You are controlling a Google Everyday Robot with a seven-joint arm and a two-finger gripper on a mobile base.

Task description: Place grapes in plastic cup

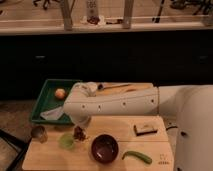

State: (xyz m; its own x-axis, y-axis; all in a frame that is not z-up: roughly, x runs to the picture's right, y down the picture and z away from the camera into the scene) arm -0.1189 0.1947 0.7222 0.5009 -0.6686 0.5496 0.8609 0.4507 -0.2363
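The gripper [78,127] points down from the end of the white arm [115,104], low over the left part of the wooden table [125,125]. Its fingers are closed on the grapes [79,134], mostly hidden behind the arm's bulky last joint.

The grapes are a small, dark reddish-purple cluster of round berries, right under the gripper; whether they touch the wood cannot be told. They sit just right of the plastic cup [66,141] and slightly behind it, not inside it. The cup is short, round, translucent light green and stands upright near the table's front left.

A dark maroon bowl [104,148] stands to the right of the grapes, and a long green pepper [137,157] lies beyond it. A dull metal tin [38,134] stands at the table's left edge. Behind it is a green tray [46,95] holding a round orange fruit [60,93].
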